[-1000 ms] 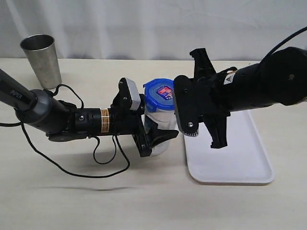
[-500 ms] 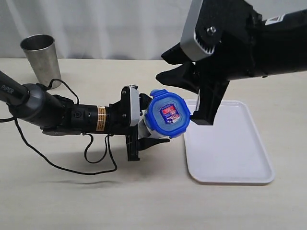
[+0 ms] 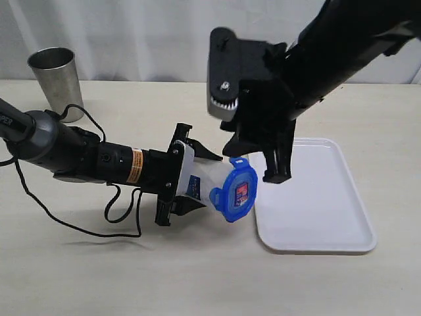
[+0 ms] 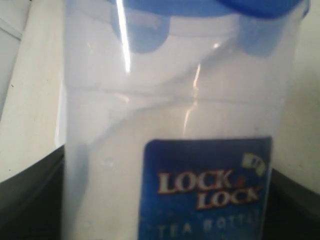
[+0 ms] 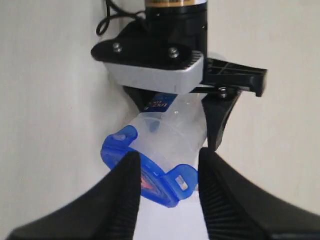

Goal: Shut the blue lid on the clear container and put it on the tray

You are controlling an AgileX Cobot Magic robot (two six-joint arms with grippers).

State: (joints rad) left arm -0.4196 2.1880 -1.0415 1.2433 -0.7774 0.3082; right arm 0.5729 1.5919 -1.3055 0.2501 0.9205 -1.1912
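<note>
The clear container (image 3: 200,183) hangs tilted above the table, with my left gripper (image 3: 197,179) shut on its body. The blue lid (image 3: 235,193) sits on its mouth and points toward the tray (image 3: 322,217); one flap sticks up. In the left wrist view the container (image 4: 170,115) fills the frame, its blue label (image 4: 210,190) facing the camera, and the lid (image 4: 210,6) is at the far end. My right gripper (image 3: 258,161) hovers just above the lid, open. In the right wrist view its left finger overlaps the lid (image 5: 150,175), with a flap showing between the fingers.
A steel cup (image 3: 56,79) stands at the back left of the table. The left arm's black cable (image 3: 99,220) loops on the table beneath that arm. The white tray lies flat at the right, right beside the lid.
The left gripper has tipped the container from upright to nearly lying, lid swinging down toward the tray. The right arm has risen, swung over the lid and opened a little wider.
</note>
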